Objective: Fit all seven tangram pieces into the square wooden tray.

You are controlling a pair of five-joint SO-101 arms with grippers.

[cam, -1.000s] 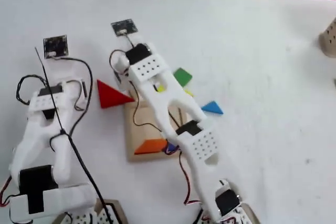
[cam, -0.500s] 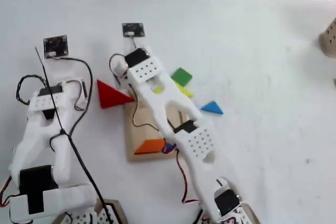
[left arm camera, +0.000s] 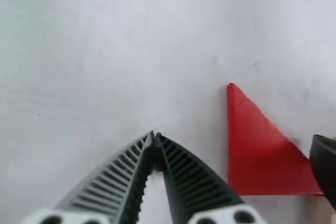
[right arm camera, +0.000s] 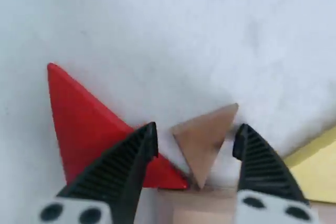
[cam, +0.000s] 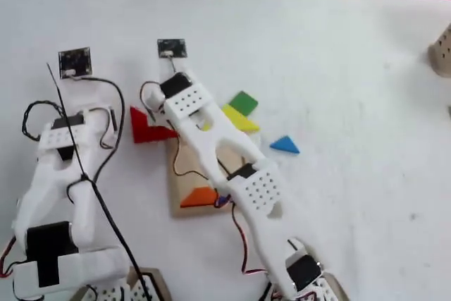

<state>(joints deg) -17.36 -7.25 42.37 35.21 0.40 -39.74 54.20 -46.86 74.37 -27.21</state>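
The square wooden tray [cam: 184, 174] lies mid-table with an orange piece [cam: 201, 197] and a bit of purple [cam: 227, 201] in it, much of it under the right arm. A red triangle [cam: 144, 128] [right arm camera: 84, 124] [left arm camera: 257, 150] touches its far left corner. My right gripper [right arm camera: 195, 129] is open, straddling a tan triangle [right arm camera: 205, 135] at the tray's edge, red on one side and the yellow triangle [right arm camera: 315, 161] [cam: 239, 118] on the other. A green square [cam: 244, 102] and a blue triangle [cam: 285, 145] lie on the table. My left gripper [left arm camera: 154, 140] is shut and empty beside the red triangle.
The left arm [cam: 60, 174] stands at the table's left with loose black cables [cam: 91, 188] around it. A perforated beige object [cam: 442, 51] sits at the right edge. White table stretches open to the back and right.
The right arm has swung left and come down over the tray's far left corner, now covering part of the red triangle and uncovering more of the yellow one. The left arm is still.
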